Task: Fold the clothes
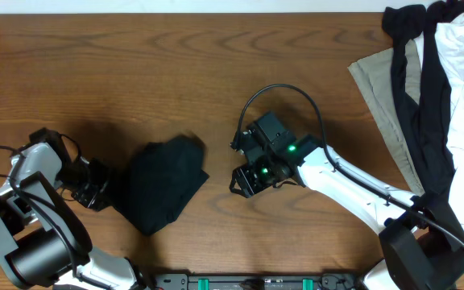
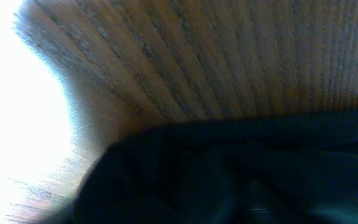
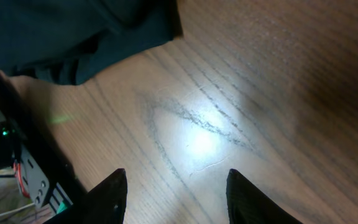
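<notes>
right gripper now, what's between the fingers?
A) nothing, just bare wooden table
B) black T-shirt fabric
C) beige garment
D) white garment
A: in the right wrist view the right gripper has its two fingers apart over the bare brown wooden table, while the bundled black short-sleeved T-shirt lies off to the upper left, clear of them.

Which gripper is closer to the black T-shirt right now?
Left. The left gripper is at the black T-shirt's left edge, touching or nearly so. The right gripper is off its right side over bare table, fingers apart and empty.
</notes>
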